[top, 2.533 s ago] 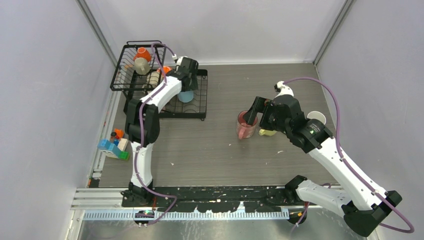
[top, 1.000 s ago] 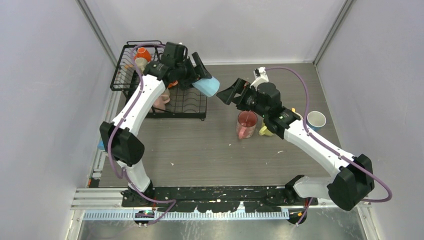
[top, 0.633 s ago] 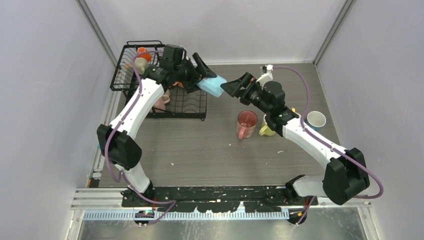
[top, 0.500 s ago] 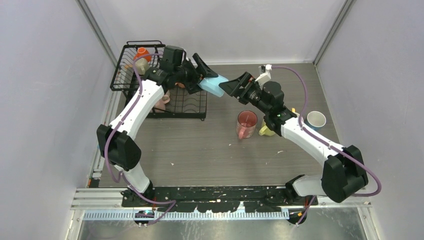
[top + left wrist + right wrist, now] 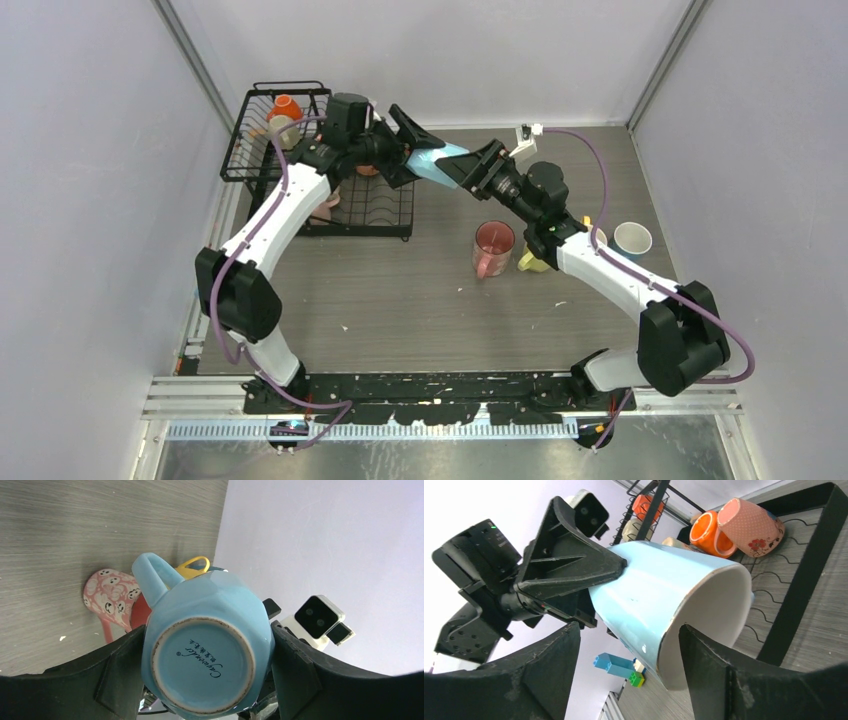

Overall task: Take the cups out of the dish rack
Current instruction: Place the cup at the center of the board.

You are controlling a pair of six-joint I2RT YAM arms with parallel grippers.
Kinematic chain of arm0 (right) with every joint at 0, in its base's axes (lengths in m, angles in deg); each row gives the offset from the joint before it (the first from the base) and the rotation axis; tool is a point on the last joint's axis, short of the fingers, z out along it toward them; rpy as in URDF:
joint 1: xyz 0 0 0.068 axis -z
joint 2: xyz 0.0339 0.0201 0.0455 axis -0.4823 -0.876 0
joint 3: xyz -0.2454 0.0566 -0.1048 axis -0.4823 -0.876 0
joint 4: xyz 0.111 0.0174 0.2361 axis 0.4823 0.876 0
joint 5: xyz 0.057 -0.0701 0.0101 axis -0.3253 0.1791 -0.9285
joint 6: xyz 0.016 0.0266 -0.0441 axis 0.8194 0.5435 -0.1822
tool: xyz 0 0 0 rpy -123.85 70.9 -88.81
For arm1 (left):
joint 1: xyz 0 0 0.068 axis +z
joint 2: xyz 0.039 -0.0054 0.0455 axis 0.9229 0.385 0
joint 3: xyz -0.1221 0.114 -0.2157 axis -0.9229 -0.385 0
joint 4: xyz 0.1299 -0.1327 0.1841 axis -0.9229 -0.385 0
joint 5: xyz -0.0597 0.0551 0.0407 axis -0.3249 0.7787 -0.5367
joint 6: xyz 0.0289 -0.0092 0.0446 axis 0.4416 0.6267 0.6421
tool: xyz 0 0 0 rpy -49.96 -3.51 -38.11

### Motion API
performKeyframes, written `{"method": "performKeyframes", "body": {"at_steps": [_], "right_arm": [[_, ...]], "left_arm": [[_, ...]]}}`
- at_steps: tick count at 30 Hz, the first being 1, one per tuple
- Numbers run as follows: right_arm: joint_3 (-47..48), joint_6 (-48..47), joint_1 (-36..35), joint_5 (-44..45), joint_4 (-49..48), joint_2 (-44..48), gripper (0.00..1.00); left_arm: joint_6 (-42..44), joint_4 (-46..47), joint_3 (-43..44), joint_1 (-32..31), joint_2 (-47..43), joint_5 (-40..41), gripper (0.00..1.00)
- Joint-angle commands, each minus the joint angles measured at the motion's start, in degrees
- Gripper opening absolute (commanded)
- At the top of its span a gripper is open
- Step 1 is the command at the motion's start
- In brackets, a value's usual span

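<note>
My left gripper [image 5: 410, 150] is shut on a light blue cup [image 5: 441, 164], held tilted in the air right of the dish rack [image 5: 377, 218]. In the left wrist view both fingers press the sides of that light blue cup [image 5: 205, 655], base toward the camera. My right gripper [image 5: 478, 170] meets it from the right. Its jaws straddle the rim of the cup [image 5: 664, 590]: one finger stands before the white mouth, the other stays off the outer wall. An orange cup [image 5: 706, 527] and a pink dotted cup [image 5: 751, 525] lie in the rack tray.
A pink cup [image 5: 492, 245], a yellow cup [image 5: 535, 263] and a white-and-blue cup [image 5: 632, 240] stand on the table under the right arm. The rack's basket [image 5: 262, 150] holds an orange cup [image 5: 285, 103] and a beige one [image 5: 281, 128]. Toy bricks [image 5: 621, 665] lie by the left wall.
The left arm carried the light blue cup rightwards, away from the rack. The right gripper reached left to it and its jaws narrowed around the rim.
</note>
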Motion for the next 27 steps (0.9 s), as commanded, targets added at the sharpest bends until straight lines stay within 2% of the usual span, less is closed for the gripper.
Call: {"method": "performKeyframes", "body": {"at_steps": [1,15,18,19,20,25,27], "right_arm": [[1.8,1.2,-0.1,-1.4,-8.0,0.0,0.72],[1.3,0.3,-0.1,-2.2,-9.4,1.4,0.24],[1.4,0.2,-0.1,-2.3,-8.7,1.7,0.07],[1.5,0.1,-0.1,-2.2,-8.4,1.8,0.02],[1.5,-0.2,-0.1,-2.1,-8.2,2.0,0.01],[1.4,-1.3,-0.1,-1.1,-6.3,3.6,0.01],[1.9,-2.0,-0.1,-0.5,-4.7,4.4,0.01]], "left_arm": [[-4.6,9.8,-0.9,-0.4,-4.7,-5.3,0.00],[-9.9,15.6,-4.8,-1.0,-4.6,-8.1,0.00],[-10.1,16.1,-5.3,-1.3,-4.5,-8.5,0.00],[-10.2,16.6,-5.5,-1.5,-4.5,-8.6,0.05],[-10.0,16.7,-5.6,-1.6,-4.5,-8.6,0.11],[-8.5,16.9,-6.6,-2.2,-4.8,-8.4,0.52],[-7.8,16.9,-7.3,-2.3,-5.1,-8.3,0.65]]}}
